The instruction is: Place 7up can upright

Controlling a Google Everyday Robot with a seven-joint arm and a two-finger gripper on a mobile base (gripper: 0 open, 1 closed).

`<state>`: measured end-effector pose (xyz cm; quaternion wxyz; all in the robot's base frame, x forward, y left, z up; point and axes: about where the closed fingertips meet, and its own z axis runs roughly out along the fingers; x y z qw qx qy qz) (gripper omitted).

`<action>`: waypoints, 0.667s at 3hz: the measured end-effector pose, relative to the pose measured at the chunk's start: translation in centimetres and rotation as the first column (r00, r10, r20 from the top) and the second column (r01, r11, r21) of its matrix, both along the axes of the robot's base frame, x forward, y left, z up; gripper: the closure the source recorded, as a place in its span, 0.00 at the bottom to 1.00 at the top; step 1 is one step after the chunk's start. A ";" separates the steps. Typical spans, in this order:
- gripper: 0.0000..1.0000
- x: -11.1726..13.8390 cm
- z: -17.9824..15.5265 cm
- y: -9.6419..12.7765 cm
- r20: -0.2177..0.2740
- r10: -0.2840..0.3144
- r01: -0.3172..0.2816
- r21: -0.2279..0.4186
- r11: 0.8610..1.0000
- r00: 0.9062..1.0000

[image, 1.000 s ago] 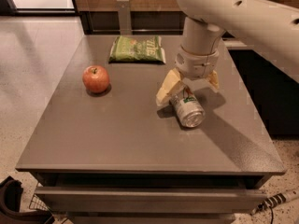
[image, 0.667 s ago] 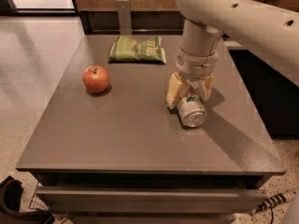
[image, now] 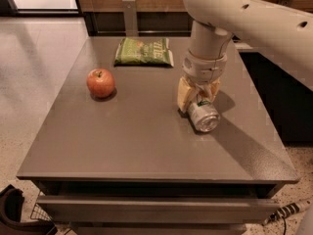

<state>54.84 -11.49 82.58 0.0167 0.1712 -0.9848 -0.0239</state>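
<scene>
The 7up can (image: 203, 116) lies on its side on the grey table (image: 137, 136), right of centre, with its shiny end facing the front. My gripper (image: 198, 96) points straight down over the can's far end. Its tan fingers (image: 184, 95) sit on either side of the can and press against it. The can still rests on the table top. The far part of the can is hidden behind the fingers.
A red apple (image: 100, 82) sits on the left part of the table. A green chip bag (image: 144, 51) lies flat at the back. My white arm (image: 254, 18) reaches in from the upper right. A dark counter (image: 288, 92) stands to the right of the table.
The fingers have closed inward from a wide spread onto the can's far end. The can has shifted slightly to the right.
</scene>
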 end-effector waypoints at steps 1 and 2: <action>1.00 0.2 0.0 0.1 0.008 0.000 0.000 0.004 1.000 1.000; 1.00 0.3 0.0 0.2 0.011 0.001 -0.001 0.005 1.000 1.000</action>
